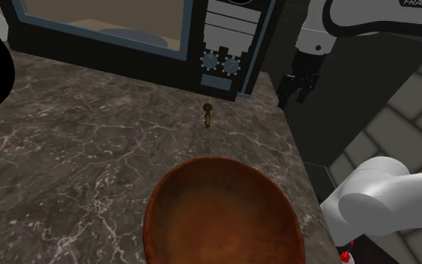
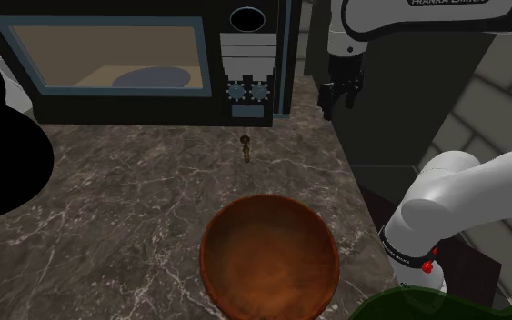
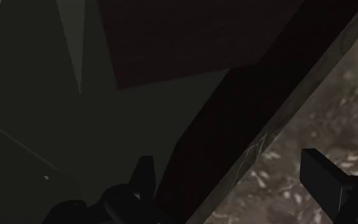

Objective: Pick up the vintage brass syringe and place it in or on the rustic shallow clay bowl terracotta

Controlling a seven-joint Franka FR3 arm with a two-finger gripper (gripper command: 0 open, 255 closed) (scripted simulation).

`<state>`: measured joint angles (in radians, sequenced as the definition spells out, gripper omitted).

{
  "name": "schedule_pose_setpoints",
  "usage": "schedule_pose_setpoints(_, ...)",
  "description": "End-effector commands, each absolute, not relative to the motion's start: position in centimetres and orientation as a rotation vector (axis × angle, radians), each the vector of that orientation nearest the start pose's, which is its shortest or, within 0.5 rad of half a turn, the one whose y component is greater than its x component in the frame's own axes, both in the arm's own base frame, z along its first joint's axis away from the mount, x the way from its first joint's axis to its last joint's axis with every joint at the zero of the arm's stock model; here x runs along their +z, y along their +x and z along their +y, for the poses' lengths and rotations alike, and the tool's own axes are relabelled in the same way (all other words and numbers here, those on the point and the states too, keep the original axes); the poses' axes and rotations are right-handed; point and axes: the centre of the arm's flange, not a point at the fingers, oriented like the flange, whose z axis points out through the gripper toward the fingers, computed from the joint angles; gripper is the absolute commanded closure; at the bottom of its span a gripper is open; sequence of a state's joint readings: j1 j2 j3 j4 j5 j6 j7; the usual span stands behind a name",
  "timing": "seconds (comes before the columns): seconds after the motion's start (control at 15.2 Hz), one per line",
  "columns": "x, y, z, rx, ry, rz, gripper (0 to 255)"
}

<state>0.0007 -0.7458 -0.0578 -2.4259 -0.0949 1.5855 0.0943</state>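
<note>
Brass-toned and tiny, the syringe lies on the bench, so the tool, released and empty beyond the edge, should centre above it before descending.

One small brass syringe, one reddish-brown shallow bowl, one microwave with two round knobs, one marbled stone surface, one white robot arm.

Glossy reddish-brown bowl; veined marble-look counter; dull brassy syringe.
</note>
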Motion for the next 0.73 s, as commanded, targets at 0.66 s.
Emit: schedule_pose_setpoints(0.66, 55.8, 32.3, 8.9, 0.146, -3.109, 0.386, 0)
